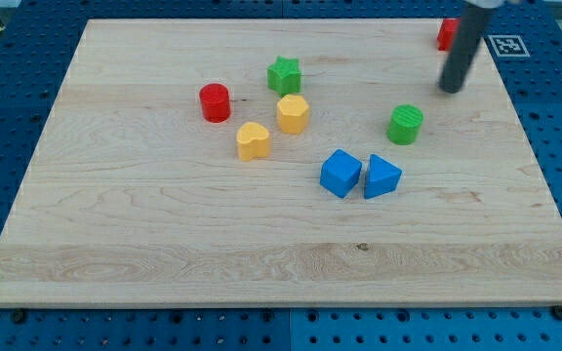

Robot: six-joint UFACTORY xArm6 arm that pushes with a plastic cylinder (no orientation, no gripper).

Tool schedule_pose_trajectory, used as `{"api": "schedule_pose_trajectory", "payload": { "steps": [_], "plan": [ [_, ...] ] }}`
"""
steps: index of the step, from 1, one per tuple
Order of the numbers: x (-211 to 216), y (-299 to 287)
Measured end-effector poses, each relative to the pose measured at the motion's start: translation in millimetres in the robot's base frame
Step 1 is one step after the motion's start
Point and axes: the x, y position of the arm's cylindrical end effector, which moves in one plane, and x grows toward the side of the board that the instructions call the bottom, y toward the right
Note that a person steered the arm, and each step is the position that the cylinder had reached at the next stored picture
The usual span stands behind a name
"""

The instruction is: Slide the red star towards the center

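No readable words, numbers or brands anywhere. Only sign: black-and-white square marker tag (503,45) on blue pegboard (554,88), just off surface (261,244), right of my tip (451,90).

On the board (164,244), the green star (284,74) is sitting at 12 o'clock of the yellow hexagon (293,114), just beside it. The yellow heart (253,141) is lying at the hexagon's 8 o'clock, and the red cylinder (215,102) at the heart's 10 o'clock. The blue triangle (381,176) is lying just beside the blue cube (341,174), at its 3 o'clock. The green cylinder (406,125) is standing at the triangle's 1 o'clock. My tip (451,90) is hanging at that cylinder's 2 o'clock, with the red star (444,34) at the tip's 12 o'clock.
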Motion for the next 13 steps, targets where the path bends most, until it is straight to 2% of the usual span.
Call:
{"api": "schedule_pose_trajectory", "payload": {
  "steps": [1,2,3,4,8,11,13],
  "plan": [
    [-12,54],
    [-65,65],
    [-127,52],
    [-144,20],
    [-71,8],
    [-30,-44],
    [-28,-86]
  ]
}}
